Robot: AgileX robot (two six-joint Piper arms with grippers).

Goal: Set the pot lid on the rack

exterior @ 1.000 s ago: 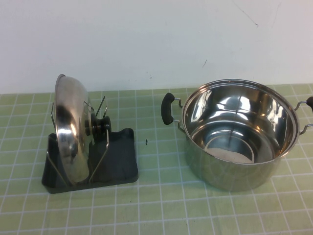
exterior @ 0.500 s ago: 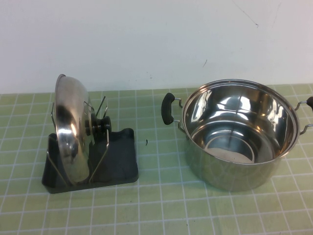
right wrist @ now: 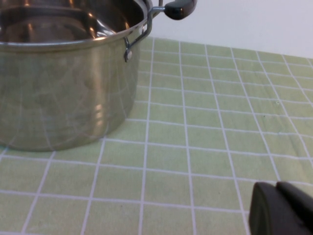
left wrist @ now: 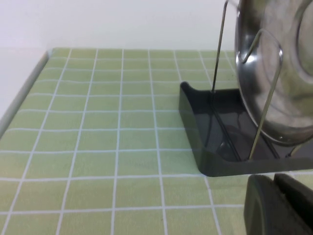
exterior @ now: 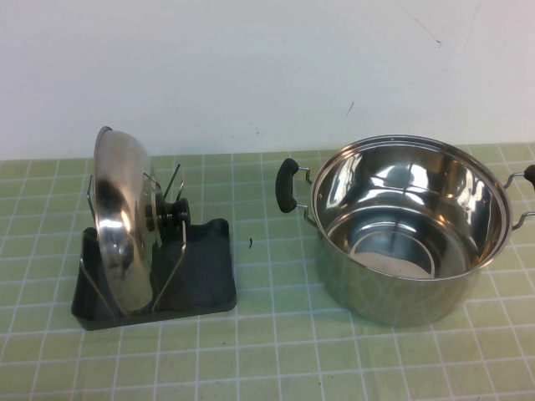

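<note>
I saw pot lid [exterior: 122,225] upright on edge in rack [exterior: 201,280], held between wire prongs. Left gripper [left wrist: 279,205] low beside rack, right gripper [right wrist: 281,210] near pot [exterior: 410,225]; couldn't tell either's fingers.

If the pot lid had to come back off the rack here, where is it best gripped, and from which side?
Probably by its black knob, approached from the pot's side. The pot lid stands on edge between the rack's wire prongs, so the knob juts sideways, clear of them; the shiny dome offers little purchase. The left gripper sits low beside the rack, the right gripper beside the pot.
</note>
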